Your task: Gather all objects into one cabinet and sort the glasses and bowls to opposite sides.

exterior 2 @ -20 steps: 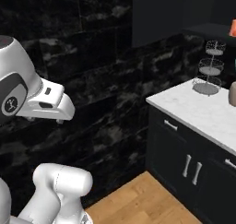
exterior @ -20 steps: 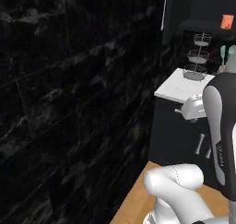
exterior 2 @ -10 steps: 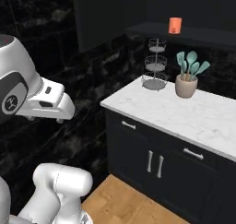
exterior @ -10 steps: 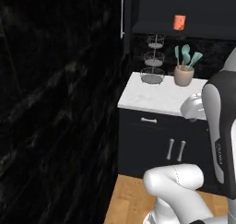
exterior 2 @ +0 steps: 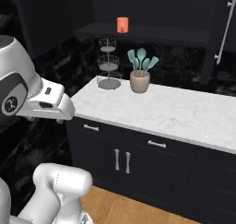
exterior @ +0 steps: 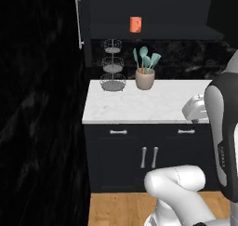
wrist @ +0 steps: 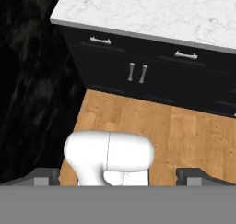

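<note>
Now approach phase; gripper (wrist: pixel 118 174) spread fully wide, empty, aimed down at wood floor (wrist: pixel 152 126); orange-red cup (exterior: pixel 135 24) upright on dark shelf (exterior 2: pixel 152 33) above marble counter (exterior: pixel 153 104); raise hand clear of teal utensil pot (exterior: pixel 145 77), approach cup level, jaws straddling it.

No legible text or labels.

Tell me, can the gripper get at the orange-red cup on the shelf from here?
Probably not yet. The gripper hangs open, pointing at the wooden floor before the counter; the orange-red cup stands high on the dark shelf, unobstructed.
</note>
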